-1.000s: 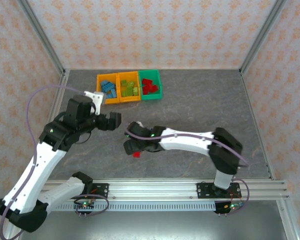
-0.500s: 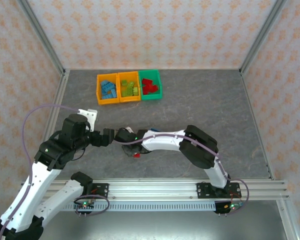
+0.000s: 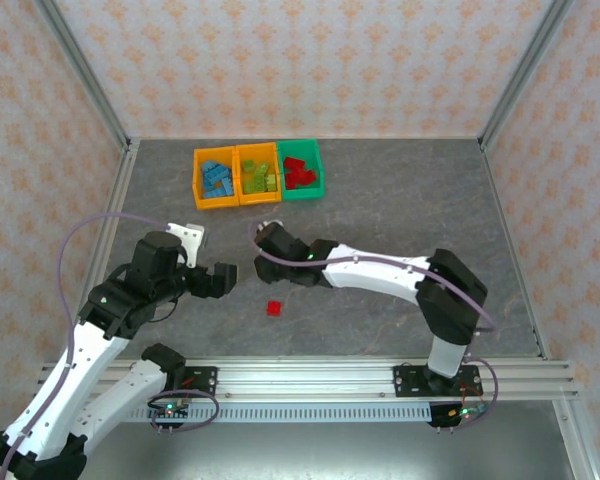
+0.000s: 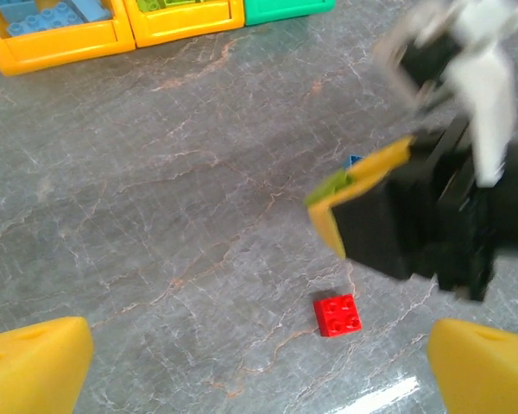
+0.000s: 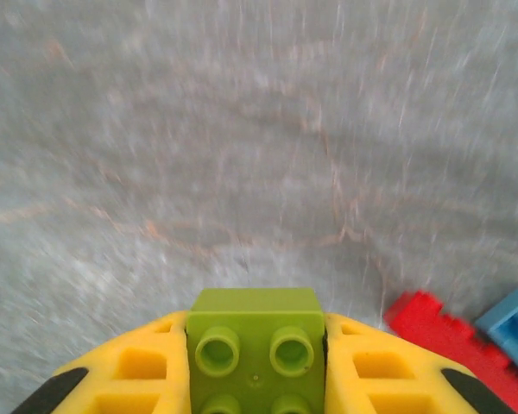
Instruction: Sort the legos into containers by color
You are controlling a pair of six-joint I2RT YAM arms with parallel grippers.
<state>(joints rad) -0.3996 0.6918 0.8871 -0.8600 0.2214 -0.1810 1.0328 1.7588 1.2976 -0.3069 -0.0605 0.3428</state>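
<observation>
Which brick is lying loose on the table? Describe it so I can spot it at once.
On the grey table, look from the row of three bins toward the near rail. Just right of the left gripper lies a small red brick, studs up. Unlike the red bricks in the green bin, it sits alone on bare table.

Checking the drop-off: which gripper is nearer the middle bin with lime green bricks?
Right. The right gripper, shut on a lime green brick, sits a little short of that bin; the left gripper hangs farther back and leftward.
</observation>
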